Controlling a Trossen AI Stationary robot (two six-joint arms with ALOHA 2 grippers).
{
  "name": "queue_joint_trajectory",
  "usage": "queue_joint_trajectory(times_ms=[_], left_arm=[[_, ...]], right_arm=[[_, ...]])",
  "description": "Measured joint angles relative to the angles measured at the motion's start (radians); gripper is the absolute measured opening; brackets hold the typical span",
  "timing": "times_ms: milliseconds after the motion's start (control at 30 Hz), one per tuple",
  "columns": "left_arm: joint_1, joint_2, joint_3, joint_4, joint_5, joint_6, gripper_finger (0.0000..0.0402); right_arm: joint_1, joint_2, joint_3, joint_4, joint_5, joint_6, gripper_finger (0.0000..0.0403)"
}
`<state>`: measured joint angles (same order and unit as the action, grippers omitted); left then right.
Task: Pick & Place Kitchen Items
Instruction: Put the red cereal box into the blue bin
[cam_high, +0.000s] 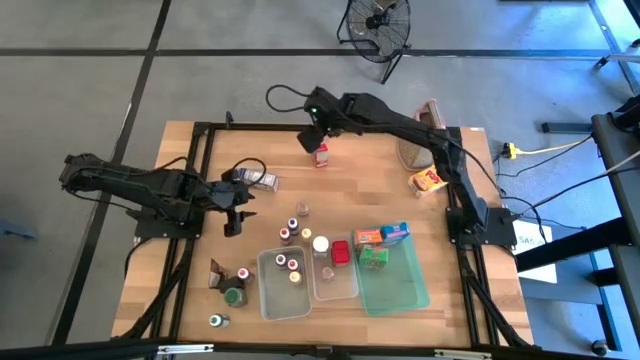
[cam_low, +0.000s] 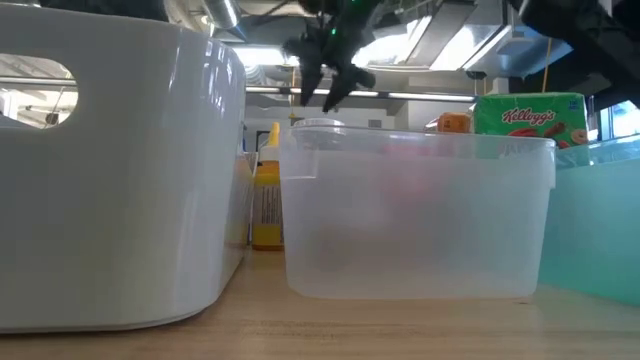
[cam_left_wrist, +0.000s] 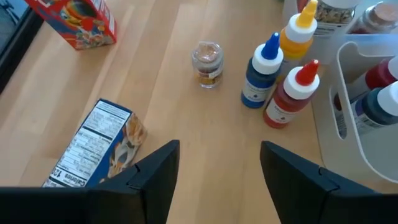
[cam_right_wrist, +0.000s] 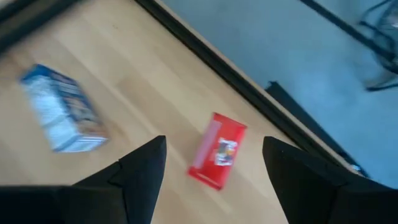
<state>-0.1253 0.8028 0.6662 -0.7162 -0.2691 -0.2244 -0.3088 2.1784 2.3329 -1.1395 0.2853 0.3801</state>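
Clearly the right gripper (cam_right_wrist: 214, 180) is the one set up for the next pick: it hangs over the far edge of the table (cam_high: 190, 215) with its fingers spread apart and empty, and the red carton (cam_right_wrist: 217, 150) lies directly ahead of it, in line with the gap between the fingers. That carton lies flat on the wood, its long axis running roughly along the direction the fingers point, so the jaws look placed to straddle its narrow width once the arm drops; I judge a straight descent should do, with little wrist turn. A blue carton (cam_right_wrist: 62, 109) lies well off to one side of this gripper, clear of the approach. The left gripper (cam_left_wrist: 217, 180) is likewise open and holds nothing, hovering above bare wood; the same blue carton (cam_left_wrist: 96, 146) sits just beside one of its fingers, not between them, while a small spice jar (cam_left_wrist: 207, 63) and three squeeze bottles (cam_left_wrist: 283, 78) stand farther ahead. For the red carton the right arm is plainly the nearer; the left arm is nearer the blue one.
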Motion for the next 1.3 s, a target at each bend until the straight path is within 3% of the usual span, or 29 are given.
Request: queue_joint_trajectory(times_ms=[133, 333, 600, 967, 1300], left_arm=[[0.0, 0.0, 0.0, 0.001, 0.001, 0.0, 0.0219], [-0.001, 0.002, -0.005, -0.001, 0.001, 0.0, 0.0216], [-0.003, 0.005, -0.005, 0.001, 0.001, 0.009, 0.0215], [-0.039, 0.005, -0.005, -0.001, 0.002, 0.01, 0.0212], [-0.069, 0.005, -0.005, -0.004, 0.002, 0.01, 0.0212]], right_arm=[[0.002, 0.049, 0.0, -0.001, 0.031, 0.002, 0.0268], [0.003, 0.087, -0.001, -0.002, -0.044, 0.0, 0.0268], [0.003, 0.087, -0.001, 0.0, -0.01, -0.003, 0.0271], [-0.021, 0.089, -0.003, -0.017, -0.01, 0.036, 0.0361], [-0.045, 0.118, -0.006, -0.012, -0.066, 0.05, 0.0367]])
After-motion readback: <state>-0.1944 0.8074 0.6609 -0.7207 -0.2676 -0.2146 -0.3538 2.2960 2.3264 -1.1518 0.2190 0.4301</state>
